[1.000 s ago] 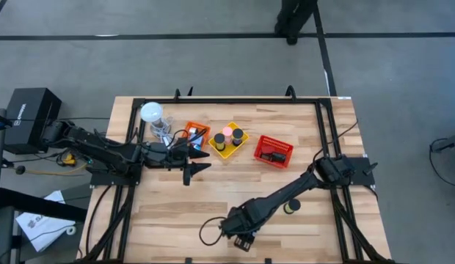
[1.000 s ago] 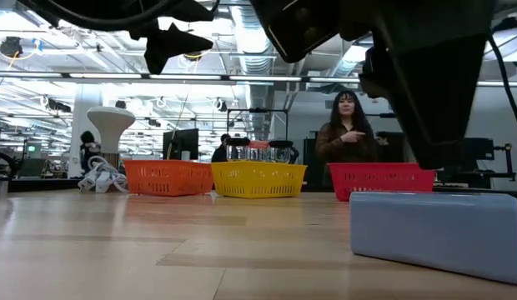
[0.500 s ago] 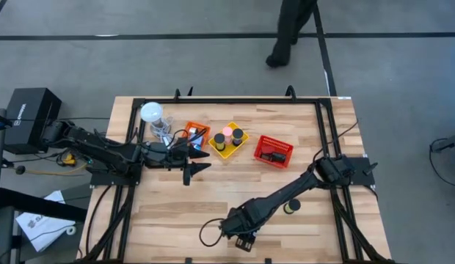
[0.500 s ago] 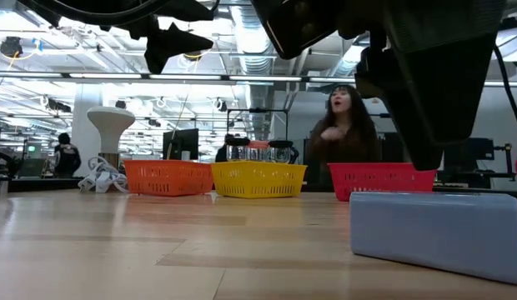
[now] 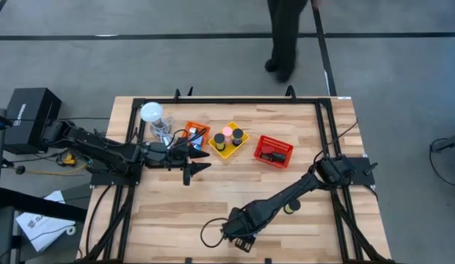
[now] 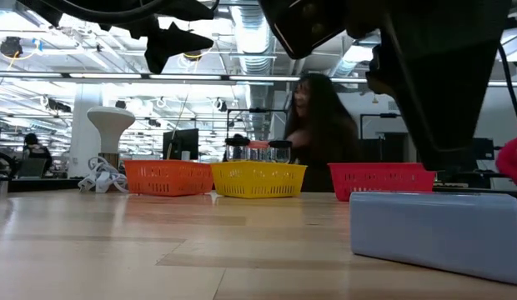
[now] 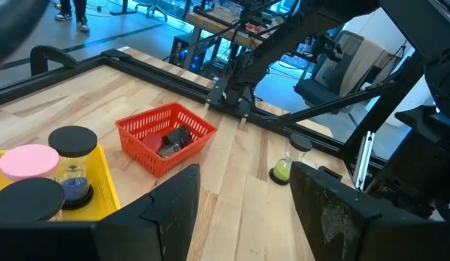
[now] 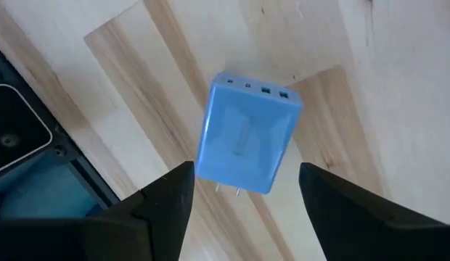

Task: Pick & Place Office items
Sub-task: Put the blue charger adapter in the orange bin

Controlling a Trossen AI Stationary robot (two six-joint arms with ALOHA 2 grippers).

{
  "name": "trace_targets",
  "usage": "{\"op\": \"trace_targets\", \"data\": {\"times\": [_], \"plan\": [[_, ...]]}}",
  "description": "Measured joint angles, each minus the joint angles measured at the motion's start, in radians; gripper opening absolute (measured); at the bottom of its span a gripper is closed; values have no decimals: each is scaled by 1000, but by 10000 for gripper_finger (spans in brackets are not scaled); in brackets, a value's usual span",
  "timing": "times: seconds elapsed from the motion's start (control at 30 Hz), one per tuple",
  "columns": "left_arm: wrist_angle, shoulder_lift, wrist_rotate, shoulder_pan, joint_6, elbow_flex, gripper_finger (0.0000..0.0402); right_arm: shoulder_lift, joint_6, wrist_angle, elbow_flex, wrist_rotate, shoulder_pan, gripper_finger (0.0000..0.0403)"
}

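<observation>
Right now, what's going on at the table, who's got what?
Nothing is held yet. The right gripper hangs open right over a light-blue block lying on the table's near edge, not touching it. The left gripper waits open beside the orange basket. Jars sit in the yellow basket and dark items in the red basket.

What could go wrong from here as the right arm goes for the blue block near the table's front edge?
1. The open right hand hovers over the light-blue plastic block with metal prongs, which lies skewed between the fingers; closing may clip a corner and spin it.
2. The block lies close to the wooden table's front edge, so a nudge might push it off.
3. Carrying it toward the red mesh basket could brush the small green-based item beside the arm.
</observation>
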Motion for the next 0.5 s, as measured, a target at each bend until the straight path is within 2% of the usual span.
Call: {"op": "trace_targets", "data": {"times": [0.3, 0.5], "plan": [[1, 0, 0, 0, 0, 0, 210, 0, 61, 11, 0, 45, 8, 243], [4, 0, 0, 0, 0, 0, 210, 0, 110, 13, 0, 70, 30, 276]]}}
